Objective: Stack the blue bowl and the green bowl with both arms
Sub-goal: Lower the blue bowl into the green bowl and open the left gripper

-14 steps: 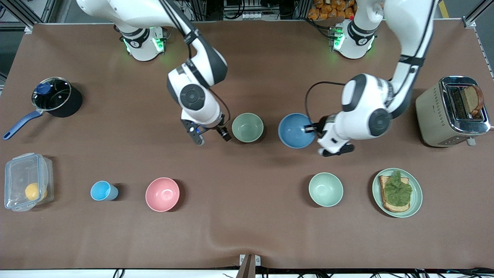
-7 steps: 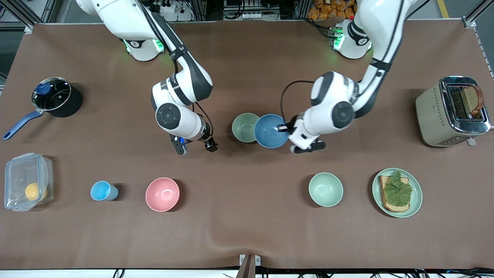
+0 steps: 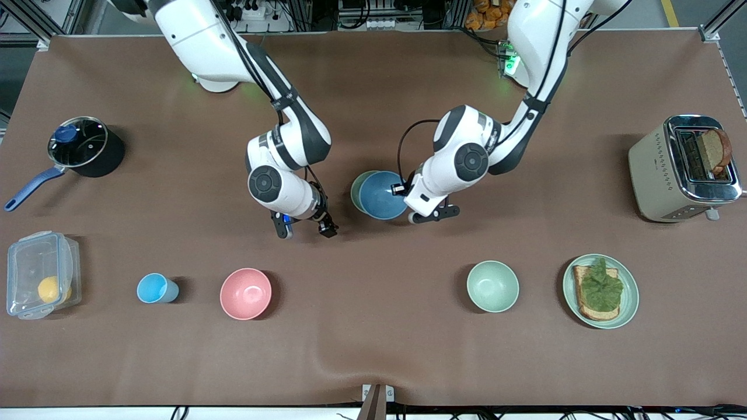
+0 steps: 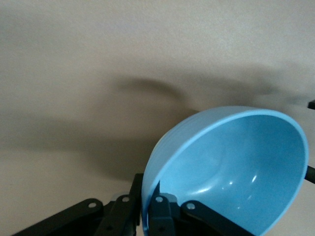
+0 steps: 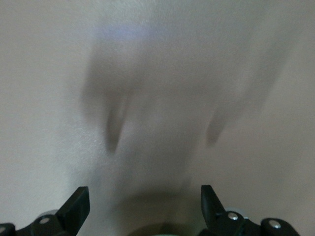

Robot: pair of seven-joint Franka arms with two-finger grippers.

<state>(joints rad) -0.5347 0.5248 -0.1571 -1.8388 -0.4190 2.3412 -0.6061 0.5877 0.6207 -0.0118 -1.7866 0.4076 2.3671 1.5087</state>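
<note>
Front view: The left end effector (image 3: 402,191) grips the rim of the blue bowl (image 3: 382,195) and holds it over the green bowl (image 3: 355,189), which rests on the bench (image 3: 373,350). Only a thin crescent of the green bowl shows, on the edge toward the right arm's end of the bench. Whether the blue bowl is already seated or only close above cannot be told from this view. The right end effector (image 3: 309,226) hangs over bare bench beside the green bowl, toward the right arm's end, its fingers spread and holding nothing.

Left wrist view: The left end effector (image 4: 150,209) is clamped on the blue bowl (image 4: 231,167), one finger inside the rim and one outside. The bowl is tilted relative to this camera. The green bowl is not visible here.

Right wrist view: The right end effector (image 5: 142,204) is released, with both fingertips wide apart over bare bench.

Step in hand: placing the blue bowl into the green bowl. The next move probably calls for levelling and lowering the blue bowl until it nests, then releasing the rim and lifting clear.
</note>
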